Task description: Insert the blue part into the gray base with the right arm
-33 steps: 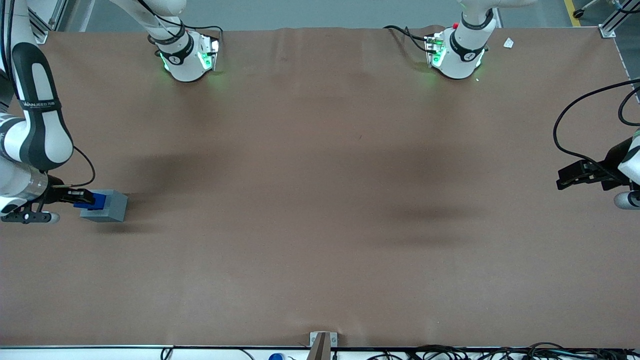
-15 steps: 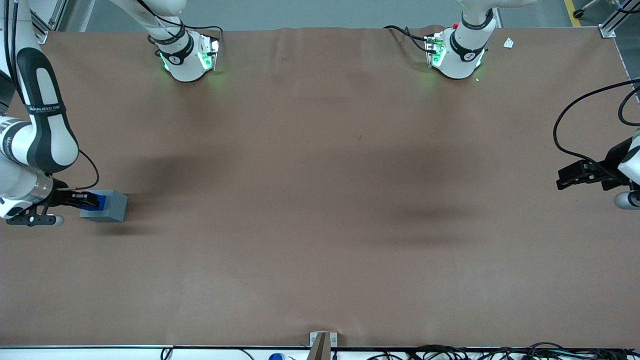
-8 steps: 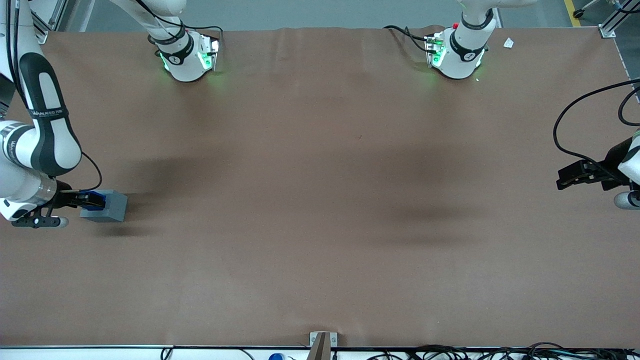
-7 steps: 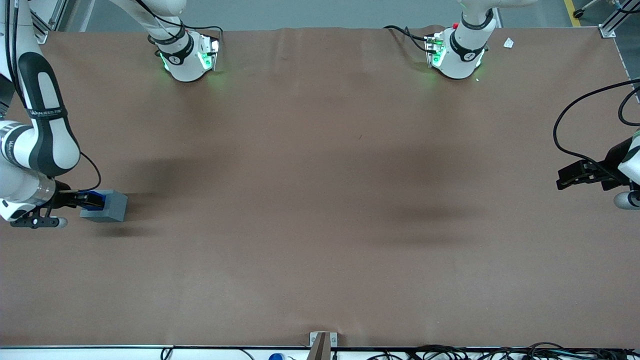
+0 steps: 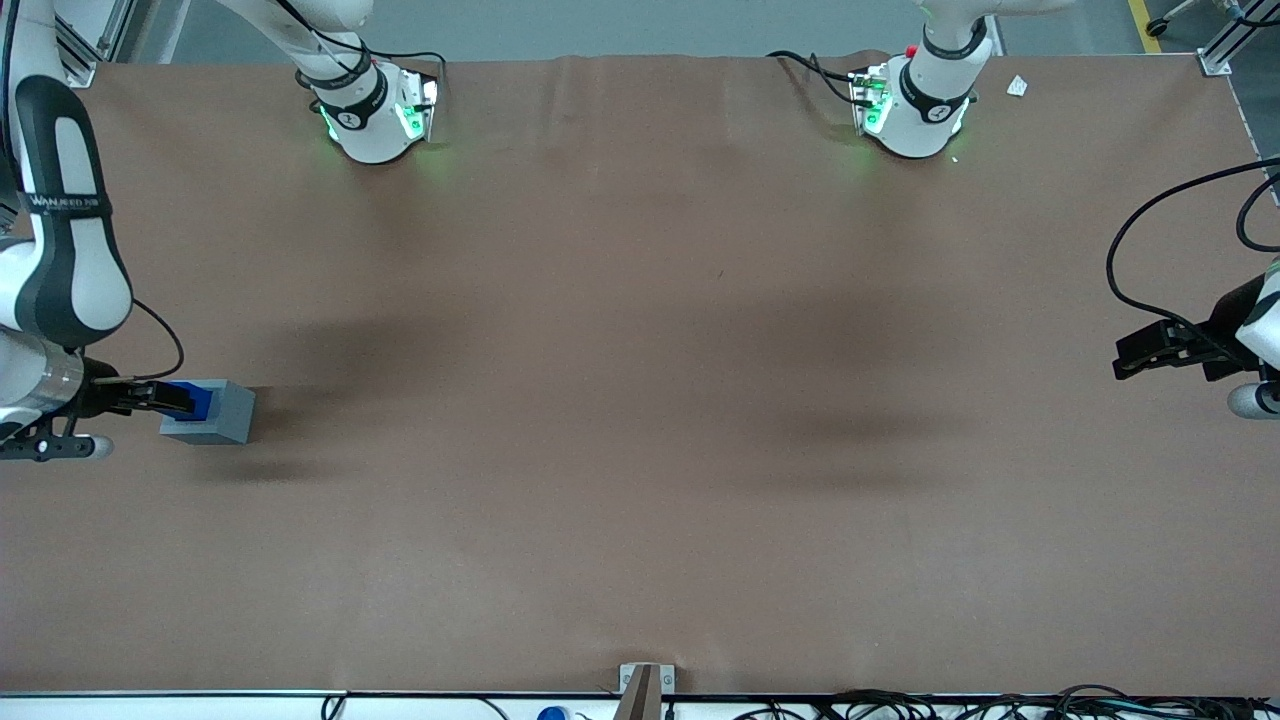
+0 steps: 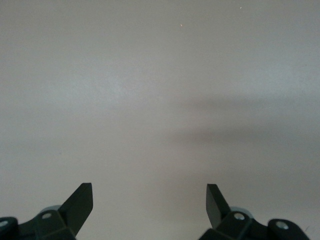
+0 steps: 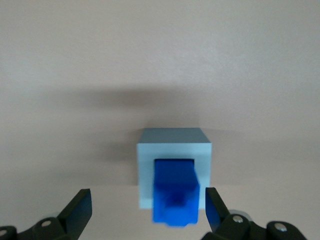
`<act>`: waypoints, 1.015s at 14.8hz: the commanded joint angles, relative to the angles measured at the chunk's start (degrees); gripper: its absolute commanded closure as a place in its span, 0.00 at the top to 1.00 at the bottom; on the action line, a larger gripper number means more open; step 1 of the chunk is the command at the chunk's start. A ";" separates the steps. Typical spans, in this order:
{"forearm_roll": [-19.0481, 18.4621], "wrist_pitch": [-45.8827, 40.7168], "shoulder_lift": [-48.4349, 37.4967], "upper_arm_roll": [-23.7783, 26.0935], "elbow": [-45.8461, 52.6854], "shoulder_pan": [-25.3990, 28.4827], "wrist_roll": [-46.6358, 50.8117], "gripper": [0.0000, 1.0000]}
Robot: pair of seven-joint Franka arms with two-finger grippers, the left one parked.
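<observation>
The gray base (image 5: 228,416) rests on the brown table toward the working arm's end. The blue part (image 5: 196,399) stands in the recess of its top face, with its upper half sticking out above the rim. In the right wrist view the blue part (image 7: 174,192) sits inside the gray base (image 7: 173,144), square to the walls. My right gripper (image 5: 160,400) hangs just above the base. The gripper (image 7: 146,196) is open, its fingers wide on either side of the blue part without touching it.
Two white arm pedestals (image 5: 375,115) (image 5: 915,105) with green lights stand along the table edge farthest from the front camera. The parked arm's black gripper (image 5: 1165,350) and a looping cable (image 5: 1120,260) are at the parked arm's end. A metal bracket (image 5: 645,685) sits at the near edge.
The blue part, held above the base 2.2 s ago, has gone down into the recess. The right arm's wrist has since drawn slightly away toward the table's end.
</observation>
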 commanded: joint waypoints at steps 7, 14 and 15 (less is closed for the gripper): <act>1.80 -10.31 -12.10 -0.14 0.42 6.88 3.85 1.00; 4.27 -18.06 -18.86 -0.14 1.31 10.13 8.59 1.00; 4.27 -18.24 -20.79 -0.14 0.34 10.66 8.51 1.00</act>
